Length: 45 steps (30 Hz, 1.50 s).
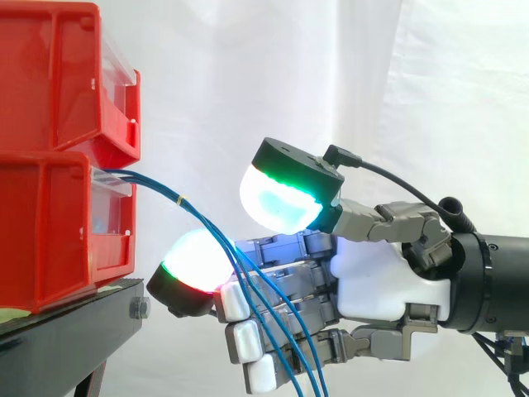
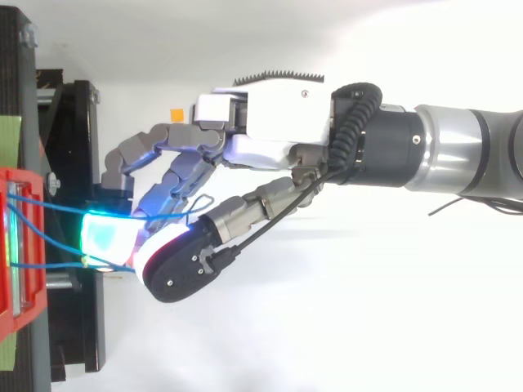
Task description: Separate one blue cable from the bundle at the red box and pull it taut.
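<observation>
Several thin blue cables [image 1: 178, 200] leave the front of the lower red bin [image 1: 50, 240] and sag right and down, out of the side view's bottom edge. My hand [image 1: 372, 285] reaches from the right toward the bin with its fingers loosely bent. The cables pass through the gap between a white-green glowing pad [image 1: 277, 203] above and a white-red pad [image 1: 194, 260] below, then drape across the lower fingers. Neither pad squeezes them. From above, my hand [image 2: 278, 122] meets three spread cable strands [image 2: 57, 208], and a small loop lies among the fingers.
A second red bin [image 1: 50, 74] is stacked on the lower one. Both rest on a black stand [image 1: 74, 322] whose edge lies just left of the lower pad. A white curtain hangs behind. In the top view the red bin [image 2: 24, 318] sits at the left edge.
</observation>
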Available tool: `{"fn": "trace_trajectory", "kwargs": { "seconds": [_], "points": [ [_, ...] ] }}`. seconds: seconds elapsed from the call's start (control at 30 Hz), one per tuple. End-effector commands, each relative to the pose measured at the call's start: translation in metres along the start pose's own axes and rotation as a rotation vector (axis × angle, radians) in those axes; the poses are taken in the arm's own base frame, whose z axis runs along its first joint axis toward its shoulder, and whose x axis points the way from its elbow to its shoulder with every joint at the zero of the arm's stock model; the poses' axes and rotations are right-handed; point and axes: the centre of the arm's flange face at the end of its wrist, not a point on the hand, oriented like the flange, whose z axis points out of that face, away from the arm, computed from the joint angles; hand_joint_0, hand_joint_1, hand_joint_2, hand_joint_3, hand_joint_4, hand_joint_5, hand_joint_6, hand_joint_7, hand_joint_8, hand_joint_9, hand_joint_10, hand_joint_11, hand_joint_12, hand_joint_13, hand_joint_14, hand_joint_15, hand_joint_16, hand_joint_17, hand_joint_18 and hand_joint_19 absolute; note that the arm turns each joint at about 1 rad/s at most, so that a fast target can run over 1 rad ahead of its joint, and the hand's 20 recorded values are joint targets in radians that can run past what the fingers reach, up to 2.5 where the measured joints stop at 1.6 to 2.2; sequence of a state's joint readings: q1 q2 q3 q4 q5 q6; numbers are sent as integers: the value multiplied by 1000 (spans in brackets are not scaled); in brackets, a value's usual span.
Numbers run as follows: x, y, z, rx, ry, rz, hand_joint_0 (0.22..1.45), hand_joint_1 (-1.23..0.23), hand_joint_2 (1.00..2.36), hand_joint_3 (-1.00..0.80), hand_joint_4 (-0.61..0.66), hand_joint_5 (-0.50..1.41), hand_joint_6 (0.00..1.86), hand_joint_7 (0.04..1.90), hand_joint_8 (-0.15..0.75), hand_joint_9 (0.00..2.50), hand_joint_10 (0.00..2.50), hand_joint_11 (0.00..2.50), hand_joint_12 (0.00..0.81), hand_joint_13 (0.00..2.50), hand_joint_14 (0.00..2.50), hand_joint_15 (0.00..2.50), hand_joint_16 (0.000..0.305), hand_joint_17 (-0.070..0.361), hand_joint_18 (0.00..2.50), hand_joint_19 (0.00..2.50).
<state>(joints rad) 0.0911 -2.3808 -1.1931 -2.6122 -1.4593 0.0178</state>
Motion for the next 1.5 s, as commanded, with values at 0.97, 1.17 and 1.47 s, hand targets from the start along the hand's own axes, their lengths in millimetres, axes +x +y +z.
{"fn": "trace_trajectory", "kwargs": {
  "seconds": [0.97,1.17,1.47],
  "points": [
    [5,15,11,-41,6,-79,588,-665,1000,-500,210,-145,851,878,312,1119,24,865,353,1039,26,659,50,113,800,682],
    [5,16,11,-42,7,-88,617,-679,1002,-471,207,-138,854,916,309,1168,27,896,352,1051,26,664,50,111,810,693],
    [8,15,10,-35,9,-88,617,-765,1000,-500,208,-139,858,927,320,1200,25,943,356,1074,27,681,50,113,828,708]
  ]
}}
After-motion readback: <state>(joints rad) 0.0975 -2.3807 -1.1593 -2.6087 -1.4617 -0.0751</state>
